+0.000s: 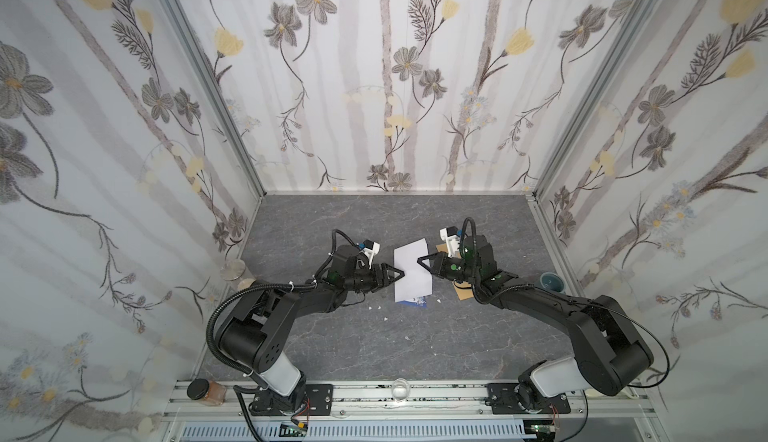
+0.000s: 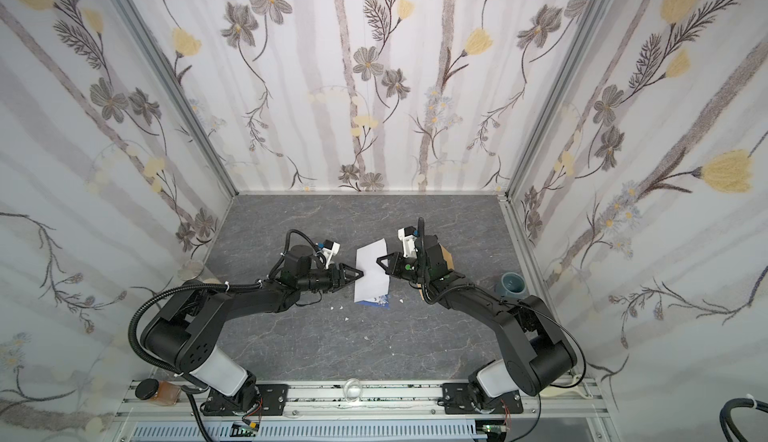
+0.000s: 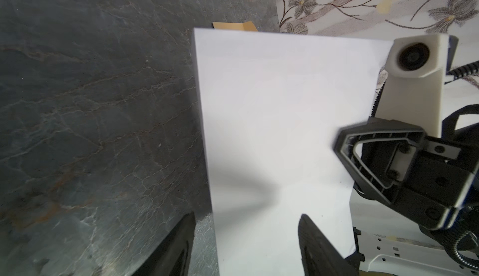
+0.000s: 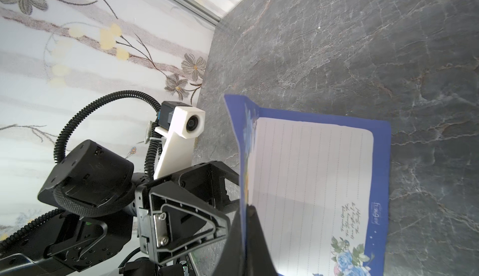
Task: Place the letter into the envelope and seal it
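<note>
Centrally, the letter touches grey veined tabletop (floral-papered walls around).

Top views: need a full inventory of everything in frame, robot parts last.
letter: 1, white back, blue-bordered lined front, table centre, partly folded up
envelope: 1, tan, on table, mostly hidden under right arm
cup: 1, blue-grey, right table edge
jar: 1, black lid, brownish, front rail, left
clear glass: 1, transparent, front rail, middle
paper scraps: a few, white, table near letter
silvery disc: 1, by left wall, identity unclear
table: 1, grey marble
left gripper: 1, black, fingers apart at letter's edge
right gripper: 1, black, shut on letter
</note>
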### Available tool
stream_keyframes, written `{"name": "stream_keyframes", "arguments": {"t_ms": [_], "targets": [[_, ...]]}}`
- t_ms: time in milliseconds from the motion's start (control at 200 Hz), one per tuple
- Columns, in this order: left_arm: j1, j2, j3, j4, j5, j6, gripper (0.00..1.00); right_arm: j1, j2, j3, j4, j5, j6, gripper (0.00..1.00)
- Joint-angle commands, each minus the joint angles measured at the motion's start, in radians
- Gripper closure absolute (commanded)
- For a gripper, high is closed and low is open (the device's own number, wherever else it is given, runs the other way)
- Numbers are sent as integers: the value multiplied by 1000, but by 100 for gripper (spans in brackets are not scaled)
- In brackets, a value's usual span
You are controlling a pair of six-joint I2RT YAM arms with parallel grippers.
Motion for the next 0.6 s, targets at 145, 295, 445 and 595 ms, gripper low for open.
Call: {"name": "stream_keyframes", "arguments": {"t_ms": [145,295,445,595], "targets": [[-15,24,-13,118,40,-43,35,2,22,-9,101,-21,44,100],[-24,31,-17,145,51,-58,36,1,29,-9,115,-12,48,100],[-31,32,-16,167,59,-69,38,2,43,-7,132,-13,56,100],[-33,29,-19,180,60,-80,41,2,46,-10,134,-7,55,100]]}}
